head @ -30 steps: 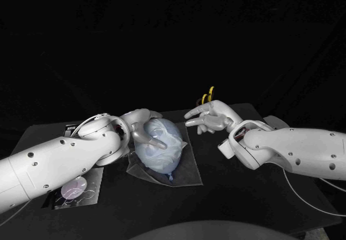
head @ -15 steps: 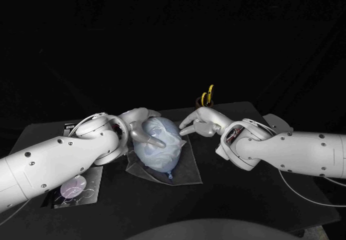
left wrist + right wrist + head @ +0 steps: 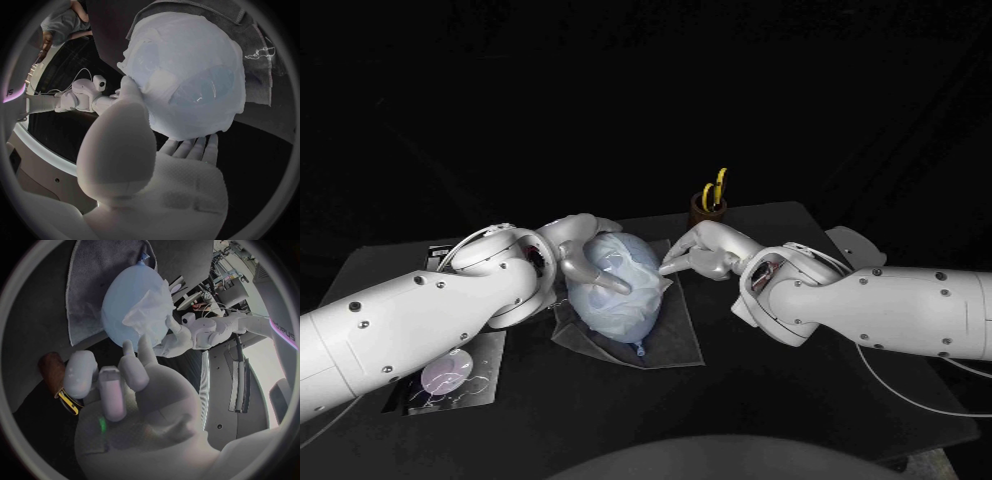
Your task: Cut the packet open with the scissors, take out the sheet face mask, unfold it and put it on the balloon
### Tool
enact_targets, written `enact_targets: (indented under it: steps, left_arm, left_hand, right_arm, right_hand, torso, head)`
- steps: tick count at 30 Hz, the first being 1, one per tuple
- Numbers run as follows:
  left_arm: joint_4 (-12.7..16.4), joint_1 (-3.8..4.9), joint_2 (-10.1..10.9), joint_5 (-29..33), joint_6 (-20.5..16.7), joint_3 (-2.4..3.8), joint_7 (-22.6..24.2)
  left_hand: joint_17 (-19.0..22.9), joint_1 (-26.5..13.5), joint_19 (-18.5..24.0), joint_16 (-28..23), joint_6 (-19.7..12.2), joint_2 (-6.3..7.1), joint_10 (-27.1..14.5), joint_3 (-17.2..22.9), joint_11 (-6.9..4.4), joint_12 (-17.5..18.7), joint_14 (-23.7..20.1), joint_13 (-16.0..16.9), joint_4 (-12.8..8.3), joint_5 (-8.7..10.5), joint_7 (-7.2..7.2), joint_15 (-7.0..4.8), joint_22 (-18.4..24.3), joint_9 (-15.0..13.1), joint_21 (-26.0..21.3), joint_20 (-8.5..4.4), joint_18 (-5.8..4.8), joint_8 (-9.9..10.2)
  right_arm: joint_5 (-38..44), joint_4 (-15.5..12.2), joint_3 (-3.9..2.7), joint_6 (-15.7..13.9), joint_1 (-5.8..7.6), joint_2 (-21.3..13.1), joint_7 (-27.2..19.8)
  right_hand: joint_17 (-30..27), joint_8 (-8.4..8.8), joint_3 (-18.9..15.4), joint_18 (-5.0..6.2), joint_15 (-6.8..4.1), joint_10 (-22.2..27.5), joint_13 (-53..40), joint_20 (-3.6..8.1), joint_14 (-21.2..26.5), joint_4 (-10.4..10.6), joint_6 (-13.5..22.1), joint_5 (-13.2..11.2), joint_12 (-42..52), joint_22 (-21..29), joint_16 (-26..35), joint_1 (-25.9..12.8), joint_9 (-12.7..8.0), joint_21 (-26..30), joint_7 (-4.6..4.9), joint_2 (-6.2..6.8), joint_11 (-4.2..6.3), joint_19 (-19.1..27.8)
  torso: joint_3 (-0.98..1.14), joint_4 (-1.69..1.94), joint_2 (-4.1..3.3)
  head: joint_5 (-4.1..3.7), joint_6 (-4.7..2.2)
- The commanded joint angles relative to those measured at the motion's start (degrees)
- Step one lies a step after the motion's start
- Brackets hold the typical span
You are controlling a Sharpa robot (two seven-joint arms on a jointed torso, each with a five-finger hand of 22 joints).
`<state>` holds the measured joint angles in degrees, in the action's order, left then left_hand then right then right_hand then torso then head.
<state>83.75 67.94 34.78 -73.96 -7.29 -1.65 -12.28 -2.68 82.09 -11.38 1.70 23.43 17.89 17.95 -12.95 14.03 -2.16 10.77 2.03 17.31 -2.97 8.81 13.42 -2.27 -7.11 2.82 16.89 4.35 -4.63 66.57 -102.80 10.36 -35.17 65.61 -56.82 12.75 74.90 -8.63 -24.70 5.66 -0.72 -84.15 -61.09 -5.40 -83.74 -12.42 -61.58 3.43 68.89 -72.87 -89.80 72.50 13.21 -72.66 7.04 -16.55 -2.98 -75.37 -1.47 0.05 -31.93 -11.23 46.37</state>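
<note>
Table: the black table carries every item listed below. My 2 arms reach in over it, 1 from each side.
Cloth: a grey cloth lies flat near the middle of the table, under the balloon.
Balloon: the pale blue balloon lies on the cloth with its knotted neck toward my body.
Mask: the white sheet face mask is unfolded and draped over most of the balloon's upper side. In the left wrist view the balloon shows through an eye opening.
Left hand: my left hand holds the balloon. The thumb is pressed on the masked side and the other fingers are extended beside the balloon.
Right hand: my right hand sits just beside the balloon's right side, thumb and index finger close together, holding nothing. 1 fingertip reaches the mask's edge; I cannot tell whether it touches.
Packet: the packet lies flat at the near left of the table, beside my left forearm and well apart from the balloon.
Holder: a brown holder stands upright at the far edge, behind my right hand.
Scissors: the scissors stand in the holder, yellow handles up.
</note>
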Motion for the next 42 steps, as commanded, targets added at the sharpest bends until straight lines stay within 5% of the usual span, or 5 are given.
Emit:
enact_targets:
  steps: [1,25,36,42]
  left_arm:
    - [0.01,-0.06,-0.02,0.07,0.77,-0.1,0.2]
    - [0.02,-0.06,-0.04,0.46,0.82,-0.09,0.31]
    - [-0.11,-0.05,-0.07,0.67,0.83,-0.09,0.33]
    - [-0.15,-0.05,-0.07,0.8,0.82,-0.08,0.33]
  left_hand:
    - [-0.07,0.66,-0.07,0.16,0.13,0.1,0.21,-0.11,-0.04,0.04,0.37,0.07,0.03,-0.05,7.24,-0.15,0.0,-0.05,0.33,-0.18,-0.54,-0.27]
    - [-0.1,1.08,0.04,0.19,0.02,0.09,0.21,-0.11,-0.04,0.08,0.45,0.06,0.04,-0.06,7.25,-0.15,0.02,-0.05,0.3,-0.23,-0.44,-0.27]
    - [-0.11,1.12,0.11,0.19,-0.01,0.09,0.2,-0.11,-0.04,0.08,0.45,0.05,0.04,-0.07,7.25,-0.14,0.03,-0.04,0.29,-0.24,-0.42,-0.26]
    - [-0.12,1.2,0.17,0.19,-0.04,0.08,0.18,-0.11,-0.02,0.09,0.47,0.05,0.04,-0.07,7.27,-0.12,0.04,-0.05,0.27,-0.27,-0.36,-0.26]
  right_arm:
    - [-2.19,-0.17,-0.03,1.32,-0.15,0.28,1.58]
    - [-4.05,0.47,-0.03,1.99,-0.95,2.52,1.31]
    - [-2.25,0.48,-0.02,1.3,-1.3,3.01,1.66]
    - [-1.57,0.52,-0.03,-0.98,-1.37,3.19,0.71]
  right_hand:
    - [15.1,-0.27,-0.27,-0.68,-0.22,-5.85,-28.91,0.02,-6.26,0.72,-0.49,-0.31,21.11,-0.24,-0.2,-0.79,0.08,-0.27,-0.04,0.04,0.46,-0.52]
    - [15.1,-0.61,-0.78,-0.85,-0.38,-5.85,-28.91,0.13,-6.26,1.13,-0.9,-0.45,21.11,-1.1,-0.2,-0.39,0.3,-1.04,-0.32,0.2,0.67,-0.96]
    - [15.1,-2.32,0.59,-0.92,-1.38,-5.85,-28.91,0.91,-6.26,-0.41,-3.11,-0.51,21.11,-1.82,-0.2,3.4,1.49,-1.55,-1.66,-0.28,1.82,-1.15]
    - [15.1,-3.77,6.69,-1.1,-2.46,-5.85,-28.91,1.85,-6.26,-2.65,-5.09,-0.6,21.11,-2.66,-0.2,8.69,2.46,-2.23,-3.2,-0.35,3.21,-1.64]
  torso:
    - [0.03,0.01,0.01]
    - [0.01,0.01,-0.01]
    - [0.03,0.04,-0.03]
    - [0.03,0.02,-0.03]
  head:
    - [-0.03,0.07]
    - [0.08,0.38]
    - [0.15,0.72]
    - [0.13,0.93]
